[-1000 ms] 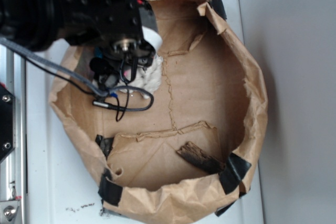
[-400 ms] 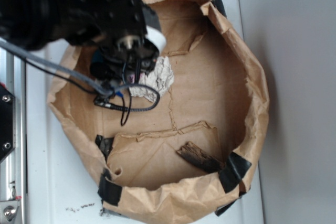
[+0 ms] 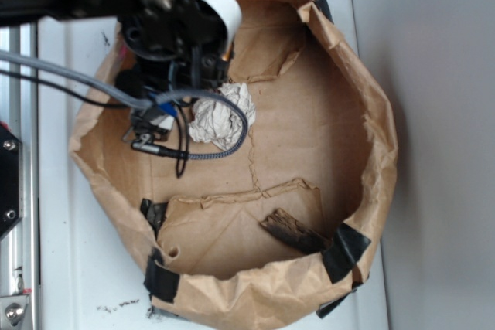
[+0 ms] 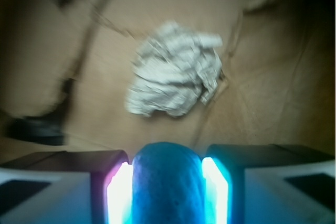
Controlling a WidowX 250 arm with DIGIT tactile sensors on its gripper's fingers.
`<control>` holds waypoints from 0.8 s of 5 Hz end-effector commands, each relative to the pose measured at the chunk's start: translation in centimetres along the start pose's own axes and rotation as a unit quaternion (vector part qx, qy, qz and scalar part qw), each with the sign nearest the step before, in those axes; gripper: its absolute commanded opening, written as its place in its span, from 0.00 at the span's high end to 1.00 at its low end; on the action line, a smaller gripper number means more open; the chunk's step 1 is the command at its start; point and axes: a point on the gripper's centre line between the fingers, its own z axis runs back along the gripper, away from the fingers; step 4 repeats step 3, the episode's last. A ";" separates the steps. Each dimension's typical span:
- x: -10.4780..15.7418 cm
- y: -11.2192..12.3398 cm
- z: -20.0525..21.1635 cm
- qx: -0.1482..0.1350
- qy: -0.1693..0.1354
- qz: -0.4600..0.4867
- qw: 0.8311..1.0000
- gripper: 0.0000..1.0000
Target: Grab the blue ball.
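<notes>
The blue ball (image 4: 167,182) fills the gap between my two fingers in the wrist view, squeezed narrow between their glowing pads. My gripper (image 4: 167,188) is shut on it, above the brown paper floor. In the exterior view the ball is hidden under the black arm; the gripper (image 3: 166,113) hangs over the upper left of the paper ring, just left of the crumpled white paper wad (image 3: 220,117). That wad (image 4: 176,69) lies on the floor ahead of the fingers, apart from them.
A crumpled brown paper wall (image 3: 371,106) held with black tape (image 3: 348,249) rings the area. A dark piece of bark (image 3: 292,231) lies at the lower right inside. Grey and black cables (image 3: 209,148) loop below the gripper. A white surface (image 3: 77,253) lies outside.
The arm has risen and pulled back toward the upper left, uncovering the white paper wad it stood over before. The cables have swung along with it.
</notes>
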 end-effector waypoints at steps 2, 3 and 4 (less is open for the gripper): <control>4.8 -4.0 5.9 0.014 -0.056 0.007 0.998 1.00; 5.4 -4.2 5.1 0.036 -0.046 0.026 0.998 1.00; 5.4 -4.2 5.1 0.036 -0.046 0.026 0.998 1.00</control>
